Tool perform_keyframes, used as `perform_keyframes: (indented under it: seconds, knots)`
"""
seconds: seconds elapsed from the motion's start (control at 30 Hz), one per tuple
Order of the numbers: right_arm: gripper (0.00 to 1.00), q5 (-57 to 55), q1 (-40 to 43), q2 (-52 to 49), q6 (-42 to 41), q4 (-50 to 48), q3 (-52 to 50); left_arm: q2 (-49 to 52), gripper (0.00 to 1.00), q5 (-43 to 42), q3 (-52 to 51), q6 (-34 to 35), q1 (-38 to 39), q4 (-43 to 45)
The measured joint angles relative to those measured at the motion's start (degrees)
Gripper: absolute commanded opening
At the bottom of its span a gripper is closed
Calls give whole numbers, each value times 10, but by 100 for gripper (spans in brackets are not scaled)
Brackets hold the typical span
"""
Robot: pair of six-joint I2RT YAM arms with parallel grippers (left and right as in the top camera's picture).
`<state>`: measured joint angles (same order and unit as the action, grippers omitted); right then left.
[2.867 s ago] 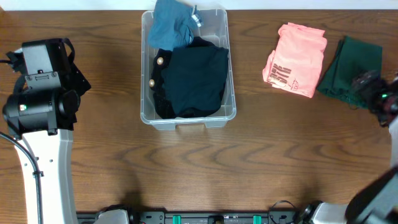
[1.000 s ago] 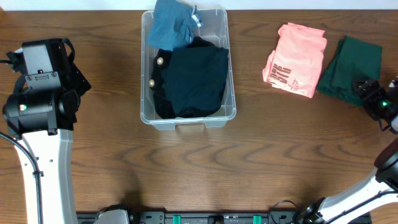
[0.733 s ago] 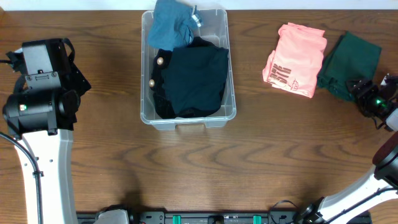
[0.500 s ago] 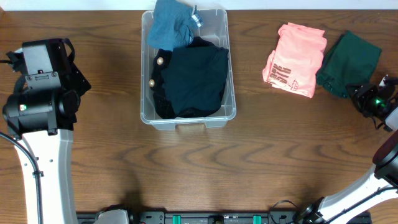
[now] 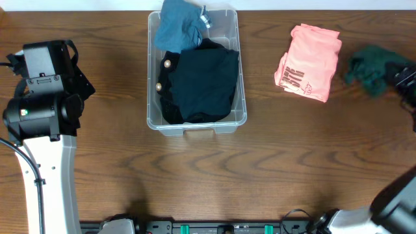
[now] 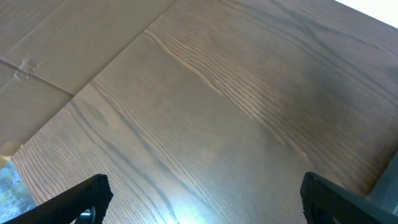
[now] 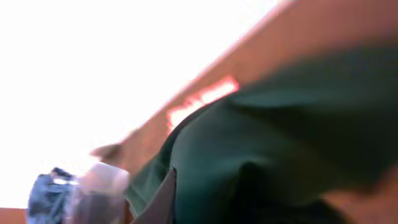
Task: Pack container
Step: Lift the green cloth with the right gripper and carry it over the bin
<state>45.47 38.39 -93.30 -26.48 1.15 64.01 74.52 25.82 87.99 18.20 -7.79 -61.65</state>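
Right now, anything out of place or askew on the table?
The blue garment spills over the container's far rim rather than lying inside. The green garment is bunched and blurred at the right edge, apparently mid-lift. The pink garment lies folded flat.

The container is nearly full: a dark garment covers most of its floor and a blue garment spills over its far rim. Bare table runs from it to the pink garment, which lies between the container and the green garment bunched in the right gripper. The left arm stands well apart on the other side, the left gripper spread wide over bare wood
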Motion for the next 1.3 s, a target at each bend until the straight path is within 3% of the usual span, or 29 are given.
perform_keyframes:
  seconds: [0.37,0.63,0.8,1.0,1.3]
  knots:
    - [1,19,-104,193,-56,-90,0,0,98,0,0,0,0,0]
    - [1,19,-298,203,-52,-178,0,0,98,0,0,0,0,0]
    - [1,-2,-433,155,-15,-259,0,0,98,0,0,0,0,0]
    - [1,-30,-551,39,34,-464,0,0,98,0,0,0,0,0]
    - [1,-163,-599,-127,64,-681,0,0,98,0,0,0,0,0]
